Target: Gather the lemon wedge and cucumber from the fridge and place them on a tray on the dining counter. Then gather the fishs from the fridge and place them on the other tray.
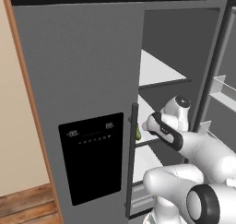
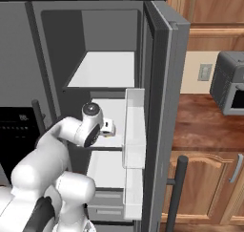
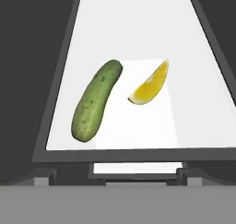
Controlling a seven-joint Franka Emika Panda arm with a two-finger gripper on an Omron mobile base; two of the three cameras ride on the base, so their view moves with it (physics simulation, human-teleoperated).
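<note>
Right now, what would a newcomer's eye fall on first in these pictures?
In the hand view, the green cucumber and the yellow lemon wedge lie side by side, apart, on a white fridge shelf. In the base views, the white arm reaches into the open fridge at that middle shelf, beside the swung-out door.

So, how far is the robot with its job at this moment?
Done: the fridge door stands open. In hand: the arm reaches toward the middle shelf, pincer open and holding nothing. Left: the cucumber and the lemon wedge lie side by side on that shelf, not touching, so both must go to a tray, then the fish.
</note>
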